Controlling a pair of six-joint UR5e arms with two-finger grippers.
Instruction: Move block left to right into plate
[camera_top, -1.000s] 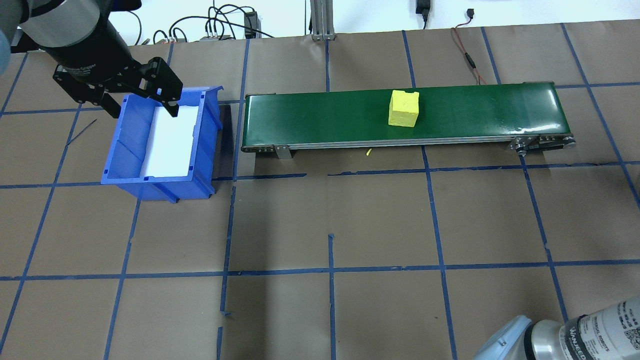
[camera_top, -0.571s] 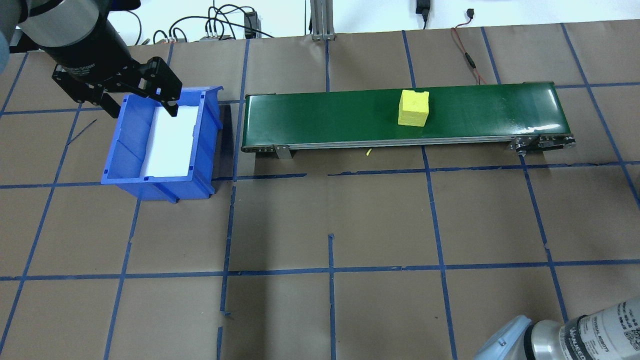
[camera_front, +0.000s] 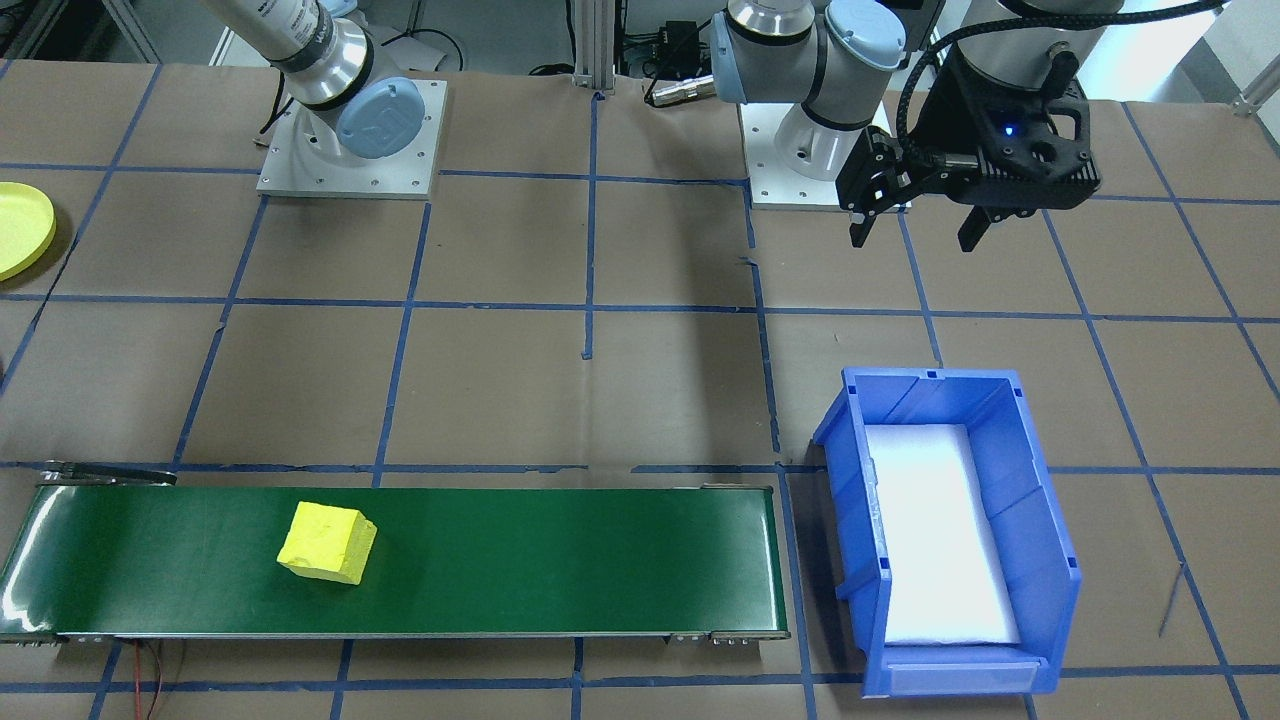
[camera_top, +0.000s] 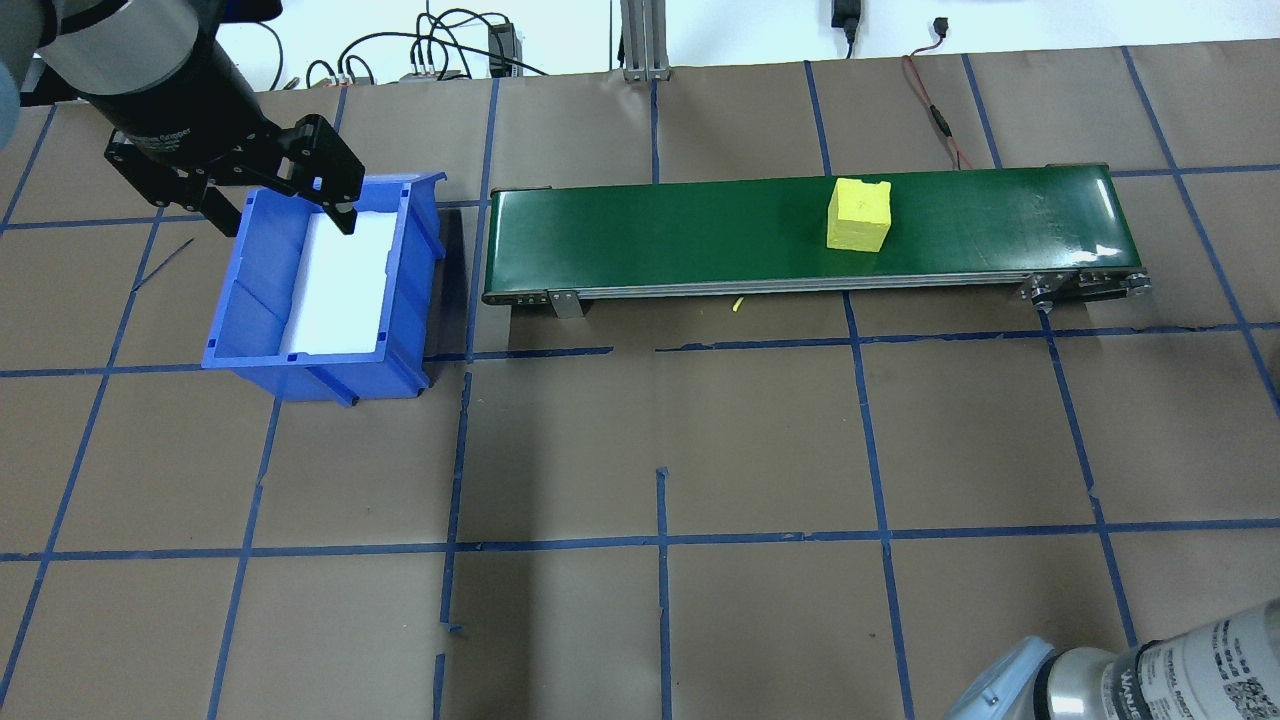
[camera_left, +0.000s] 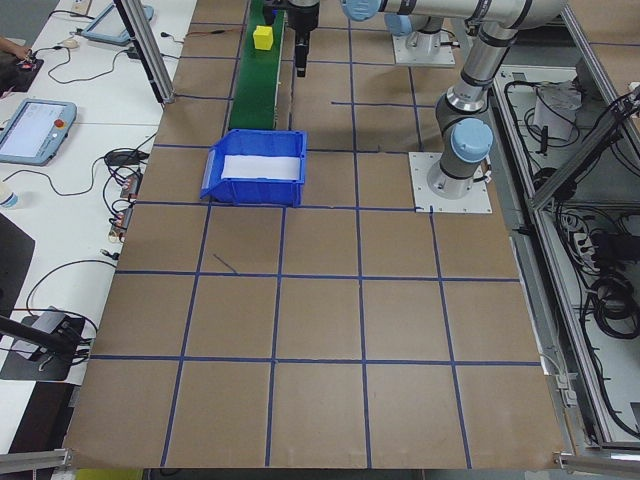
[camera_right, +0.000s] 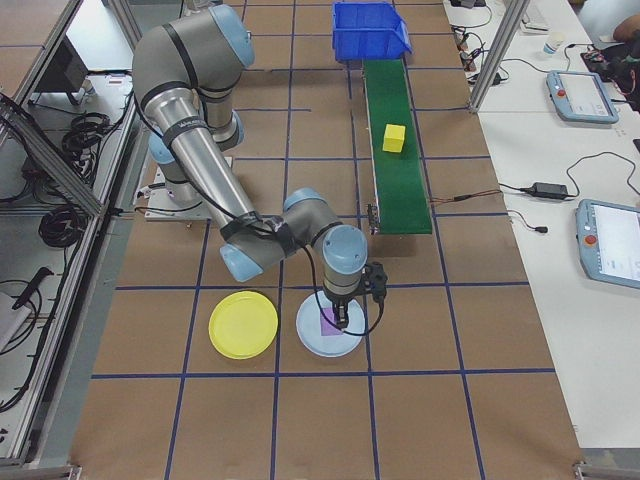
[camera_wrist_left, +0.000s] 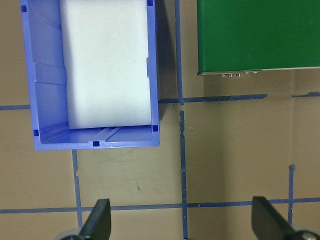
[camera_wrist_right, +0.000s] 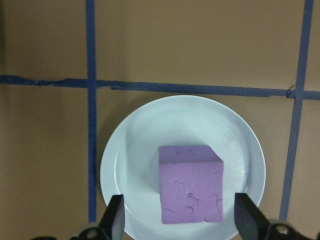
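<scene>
The left arm's wrist (camera_top: 150, 95), just above its open pincer (camera_top: 285, 215), carries small white lettering; the print is illegible.

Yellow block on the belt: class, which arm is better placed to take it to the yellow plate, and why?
Right, probably. The yellow block sits toward the belt's right end; the right gripper hangs open beside the yellow plate. The left gripper hovers by the blue bin.

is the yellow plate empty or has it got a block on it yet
Empty. The yellow plate shows a bare surface in the right side view; the yellow block sits on the green conveyor belt, and the purple block sits on the white plate.
</scene>
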